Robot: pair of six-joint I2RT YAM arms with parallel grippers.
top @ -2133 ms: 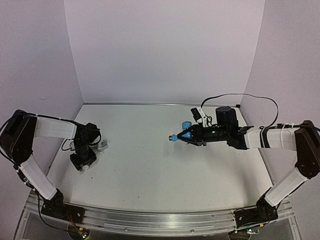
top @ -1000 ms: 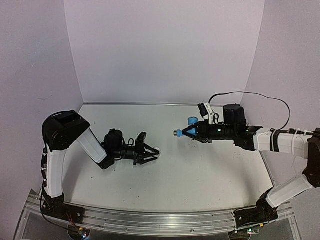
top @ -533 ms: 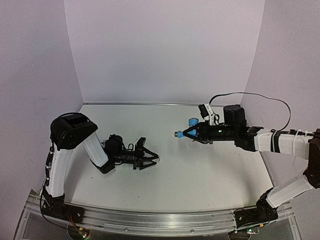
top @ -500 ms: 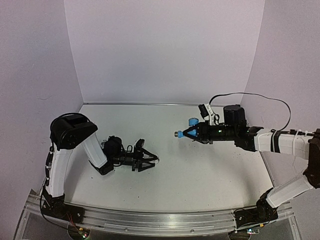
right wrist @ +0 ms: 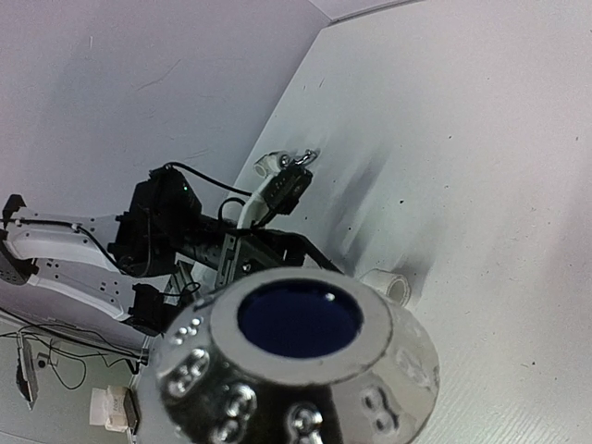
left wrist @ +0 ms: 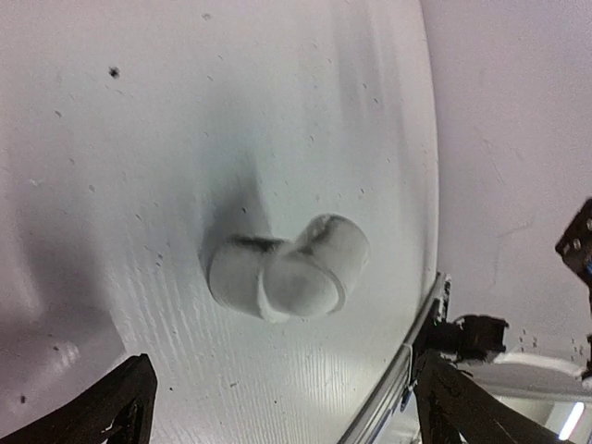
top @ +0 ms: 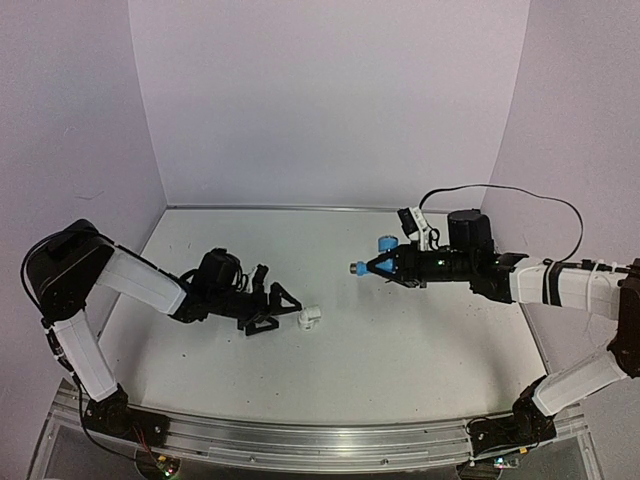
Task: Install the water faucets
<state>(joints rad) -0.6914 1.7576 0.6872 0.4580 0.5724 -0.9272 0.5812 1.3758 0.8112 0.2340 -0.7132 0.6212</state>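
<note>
Leftmost, the left gripper (top: 281,311) gapes wide, empty, low over the worktop (top: 400,350), a white fitting (top: 310,317) lying just beyond it. Well apart, the right gripper (top: 375,267) pinches the blue faucet (top: 358,268) aloft, its threaded end pointing left.

Robot lab test cell — white table (top: 400,350), plain walls (top: 330,100) on 3 sides, arms (top: 140,282) bolted to alu rail (top: 300,440).

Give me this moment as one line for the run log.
left jaws open | white fitting lying on table just ahead, apart | right jaws shut on blue faucet | faucet held off table, threaded end toward left arm
</note>
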